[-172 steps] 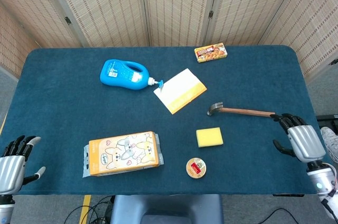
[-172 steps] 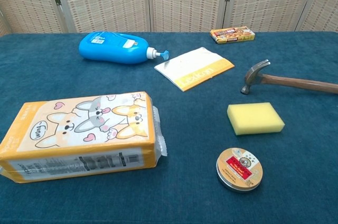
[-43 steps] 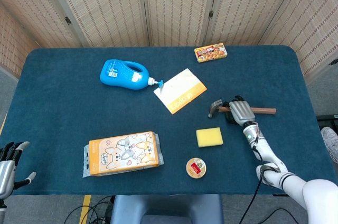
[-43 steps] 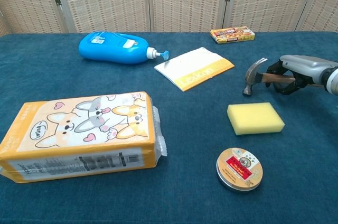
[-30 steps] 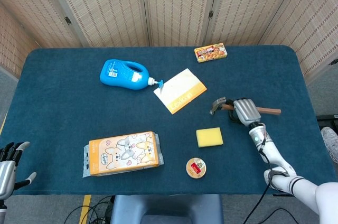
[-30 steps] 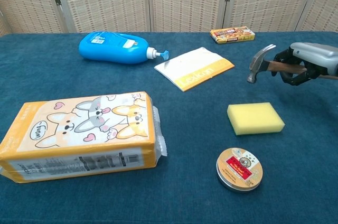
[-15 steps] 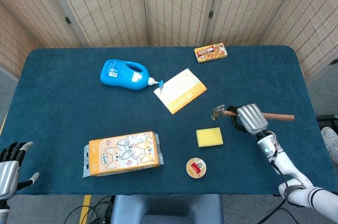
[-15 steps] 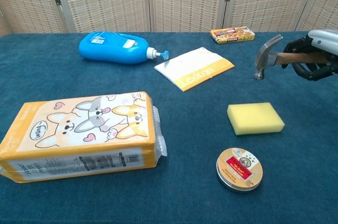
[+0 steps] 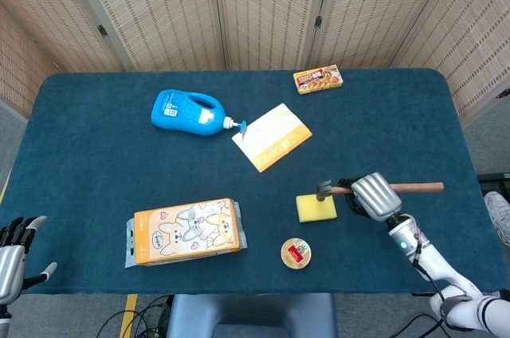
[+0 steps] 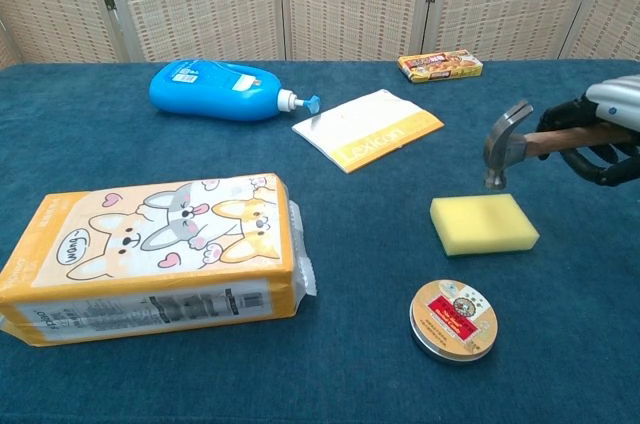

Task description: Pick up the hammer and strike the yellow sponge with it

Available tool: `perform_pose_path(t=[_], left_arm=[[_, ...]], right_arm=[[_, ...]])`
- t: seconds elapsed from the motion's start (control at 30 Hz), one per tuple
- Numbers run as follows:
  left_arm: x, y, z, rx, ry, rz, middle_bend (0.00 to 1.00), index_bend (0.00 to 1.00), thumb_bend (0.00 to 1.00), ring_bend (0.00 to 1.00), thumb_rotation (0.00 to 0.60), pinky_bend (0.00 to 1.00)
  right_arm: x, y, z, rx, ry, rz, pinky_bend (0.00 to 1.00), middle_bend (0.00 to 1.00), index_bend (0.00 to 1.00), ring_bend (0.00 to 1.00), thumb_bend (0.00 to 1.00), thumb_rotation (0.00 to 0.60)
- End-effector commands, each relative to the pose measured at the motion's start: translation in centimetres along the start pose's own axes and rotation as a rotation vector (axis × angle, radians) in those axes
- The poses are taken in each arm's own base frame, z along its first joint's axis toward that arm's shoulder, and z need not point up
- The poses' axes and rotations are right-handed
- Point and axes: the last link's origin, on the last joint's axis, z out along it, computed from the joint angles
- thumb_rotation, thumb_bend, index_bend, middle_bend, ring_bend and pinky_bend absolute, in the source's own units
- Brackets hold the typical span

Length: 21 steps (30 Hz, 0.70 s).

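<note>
Only the round tin [image 10: 453,320] stands near the yellow sponge [image 10: 483,223].

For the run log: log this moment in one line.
right hand grips hammer | head raised over yellow sponge, no contact seen | left hand idle, holds nothing

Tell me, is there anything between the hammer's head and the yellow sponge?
Nothing: in the chest view the hammer, held by the right hand, hangs just above the yellow sponge, with only a bare gap between.
</note>
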Motion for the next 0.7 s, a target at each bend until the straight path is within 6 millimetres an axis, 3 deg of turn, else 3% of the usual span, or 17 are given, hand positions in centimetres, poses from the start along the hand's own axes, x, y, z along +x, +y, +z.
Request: perform_pose_path(t=[0.03,0.3,0.7], left_arm=[[0.0,-0.2,-0.1,0.005,-0.001,-0.001,0.2,0.17,0.21,0.12,0.6,0.18],[-0.2,-0.8,-0.4,0.02,-0.008,-0.006,0.2,0.17,0.21,0.12,0.6,0.18],[-0.1,-0.9,-0.5,0.023,0.0,-0.013,0.2,0.17,0.21,0.12,0.6,0.18]], right_arm=[[-1.0,-0.8,0.5,0.014,-0.022,0.0,0.75,0.85,0.81,0.72,0.77,0.6],[-3.6,-1.4,1.4,0.025,-0.103,-0.031,0.75,0.86,0.81,0.73,0.77,0.6],[0.5,-2.0,1.5,0.052,0.05,0.058,0.75,0.86,0.81,0.73,0.77,0.6]])
